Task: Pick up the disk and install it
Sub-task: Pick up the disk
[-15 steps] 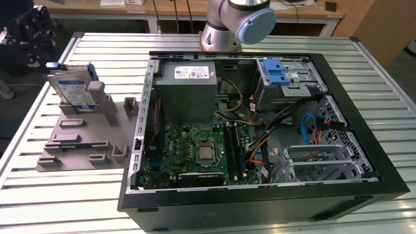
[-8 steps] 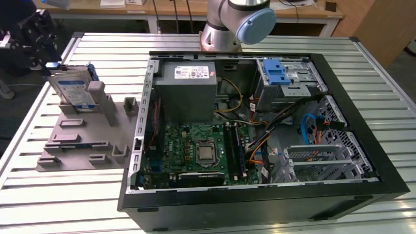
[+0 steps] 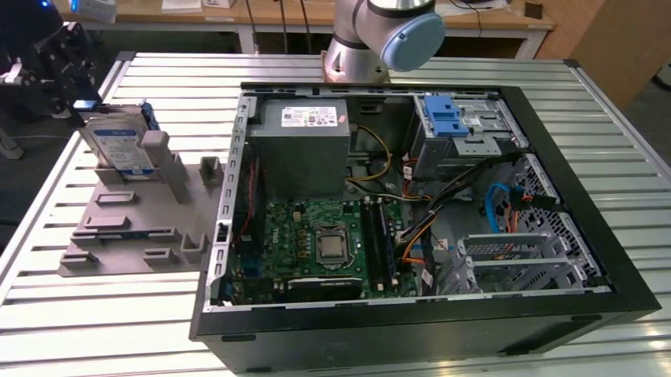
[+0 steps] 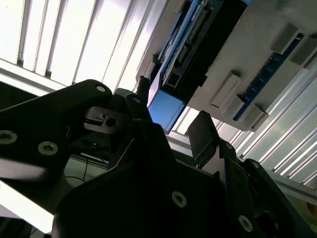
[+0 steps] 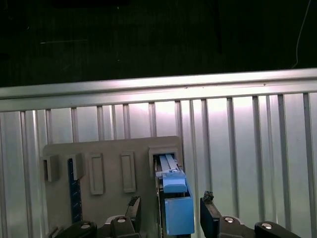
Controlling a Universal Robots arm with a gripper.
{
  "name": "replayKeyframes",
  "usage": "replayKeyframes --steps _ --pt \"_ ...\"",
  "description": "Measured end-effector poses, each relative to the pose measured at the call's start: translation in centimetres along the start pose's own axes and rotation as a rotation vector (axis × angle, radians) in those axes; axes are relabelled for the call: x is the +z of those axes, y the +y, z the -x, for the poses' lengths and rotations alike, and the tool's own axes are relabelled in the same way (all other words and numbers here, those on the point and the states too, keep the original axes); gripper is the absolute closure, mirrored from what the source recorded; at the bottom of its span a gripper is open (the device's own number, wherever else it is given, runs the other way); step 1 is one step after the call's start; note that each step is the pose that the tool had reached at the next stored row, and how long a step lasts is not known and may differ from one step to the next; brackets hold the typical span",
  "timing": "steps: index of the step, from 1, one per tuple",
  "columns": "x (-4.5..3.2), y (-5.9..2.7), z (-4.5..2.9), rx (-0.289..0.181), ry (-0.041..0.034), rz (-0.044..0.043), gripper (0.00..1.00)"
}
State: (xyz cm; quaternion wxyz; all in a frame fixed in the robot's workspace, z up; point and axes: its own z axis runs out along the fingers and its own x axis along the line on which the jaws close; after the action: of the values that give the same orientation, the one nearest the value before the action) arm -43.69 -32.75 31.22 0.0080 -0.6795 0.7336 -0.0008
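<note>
Blue plastic is framing the disk (image 3: 113,145) upright in the grey rack (image 3: 126,236); the gripper (image 5: 171,201) is straddling it, jaws apart, and I'd say it wants squaring up before closing.

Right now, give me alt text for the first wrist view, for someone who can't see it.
The open gripper straddles the blue-framed disk, which stands on edge in a slot of a grey holder plate. The plate lies on a slatted metal table.

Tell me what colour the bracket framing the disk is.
Blue. The bracket shows best in the first wrist view, on the disk standing in the grey holder.
</note>
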Motion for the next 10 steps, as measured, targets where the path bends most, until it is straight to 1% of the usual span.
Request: replayKeyframes --steps 10 --pt "0.87 0.02 0.08 0.000 0.0001 0.0015 0.41"
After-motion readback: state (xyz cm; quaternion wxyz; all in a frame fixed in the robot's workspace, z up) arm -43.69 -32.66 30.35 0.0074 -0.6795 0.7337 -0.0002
